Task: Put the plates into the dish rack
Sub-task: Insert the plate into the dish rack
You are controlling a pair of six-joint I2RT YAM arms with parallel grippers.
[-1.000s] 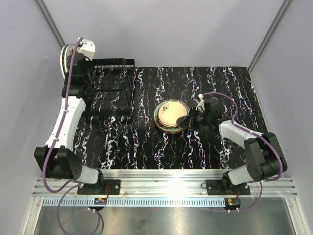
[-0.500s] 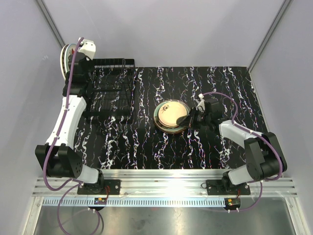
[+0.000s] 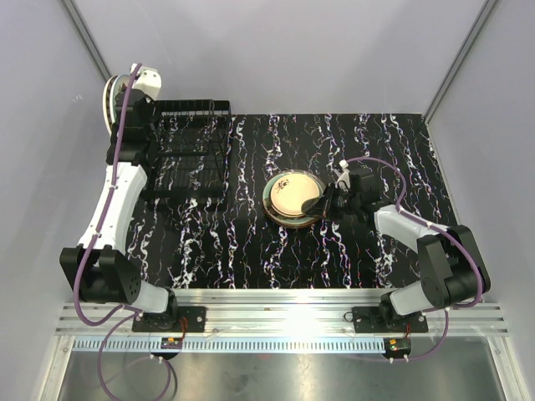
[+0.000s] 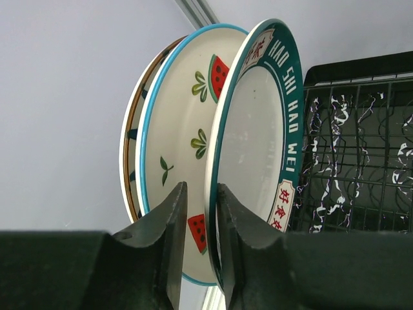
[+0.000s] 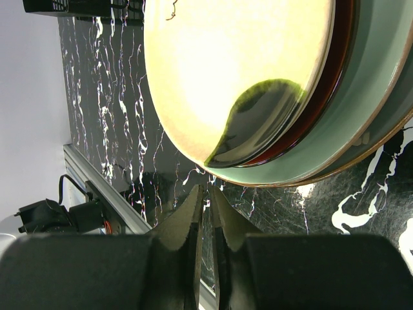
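Three plates stand on edge at the left end of the dish rack (image 3: 188, 150): a teal-rimmed plate (image 4: 258, 116) with red characters, a blue-rimmed watermelon plate (image 4: 181, 123) and a brown-rimmed one (image 4: 129, 161). My left gripper (image 4: 199, 186) is open, its fingers straddling the teal plate's lower rim, the left finger standing off it. A stack of plates (image 3: 291, 196) lies flat mid-table, a cream plate (image 5: 226, 64) on top and a pale green one (image 5: 361, 123) lower. My right gripper (image 5: 208, 188) is shut and empty, low at the stack's right edge (image 3: 320, 205).
The black wire rack (image 4: 361, 148) shows to the right of the standing plates, its slots bare there. Grey walls close in the left and back sides. A metal rail (image 3: 284, 305) with the arm bases runs along the near edge.
My left gripper's jaws have parted a little around the teal plate's rim. Neither arm has visibly moved, and the stack lies as before.
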